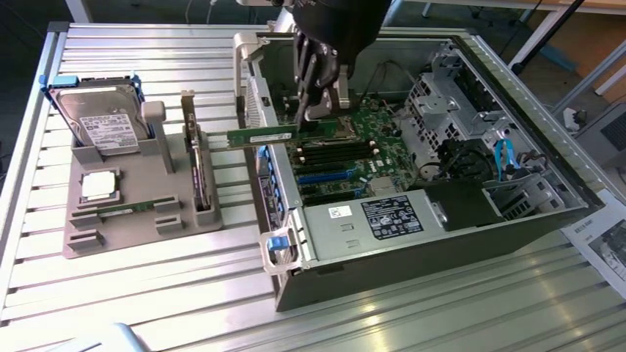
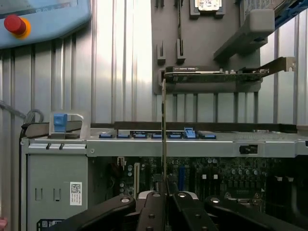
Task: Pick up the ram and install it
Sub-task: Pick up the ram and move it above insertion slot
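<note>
Your gripper (image 1: 315, 116) is clamped near the middle of the ram (image 1: 260, 137), with the fingers (image 2: 153, 211) pinched almost together on the thin green strip. In the wrist view the ram (image 2: 164, 125) runs edge-on straight out from between them.

In the exterior view the strip sits in the upper middle of the frame. It lies roughly level across the wall of the open computer case (image 1: 421, 268) on the exterior view's left. One end reaches out towards the grey tray (image 1: 127, 231).

The black memory slots (image 1: 338, 155) lie just to the lower right of it.

Watch these risks:
- **Slip:** you hold it near its middle, so any slip in the grip would probably tilt it and it would meet a slot crooked.
- **Snag:** the overhanging end could catch the case wall as you bring it inward.
- **Uneven seating:** pressing from near the middle may seat only one side.
</note>
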`<state>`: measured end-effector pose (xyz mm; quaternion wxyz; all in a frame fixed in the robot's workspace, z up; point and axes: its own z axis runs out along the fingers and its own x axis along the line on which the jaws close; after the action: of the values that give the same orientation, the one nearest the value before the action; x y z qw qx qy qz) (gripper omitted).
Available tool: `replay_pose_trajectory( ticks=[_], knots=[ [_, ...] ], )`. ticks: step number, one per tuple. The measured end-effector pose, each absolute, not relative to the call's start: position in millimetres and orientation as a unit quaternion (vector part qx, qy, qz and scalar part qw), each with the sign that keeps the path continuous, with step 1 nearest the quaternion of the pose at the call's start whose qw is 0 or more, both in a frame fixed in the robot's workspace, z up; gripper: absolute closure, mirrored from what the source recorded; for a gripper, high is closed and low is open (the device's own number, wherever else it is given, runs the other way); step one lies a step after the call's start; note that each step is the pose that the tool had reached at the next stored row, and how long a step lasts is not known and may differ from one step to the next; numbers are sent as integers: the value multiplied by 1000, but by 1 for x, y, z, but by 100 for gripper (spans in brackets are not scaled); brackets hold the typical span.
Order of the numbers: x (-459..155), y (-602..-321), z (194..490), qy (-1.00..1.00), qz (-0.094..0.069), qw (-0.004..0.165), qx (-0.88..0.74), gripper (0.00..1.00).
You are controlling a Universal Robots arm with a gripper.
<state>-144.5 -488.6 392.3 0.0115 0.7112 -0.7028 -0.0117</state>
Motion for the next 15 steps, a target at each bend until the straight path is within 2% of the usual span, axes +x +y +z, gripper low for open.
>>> replay_pose_trajectory(
  ticks=[15],
  knots=[
    [-105,-489,392,-703,-12,12,711,88]
  ],
)
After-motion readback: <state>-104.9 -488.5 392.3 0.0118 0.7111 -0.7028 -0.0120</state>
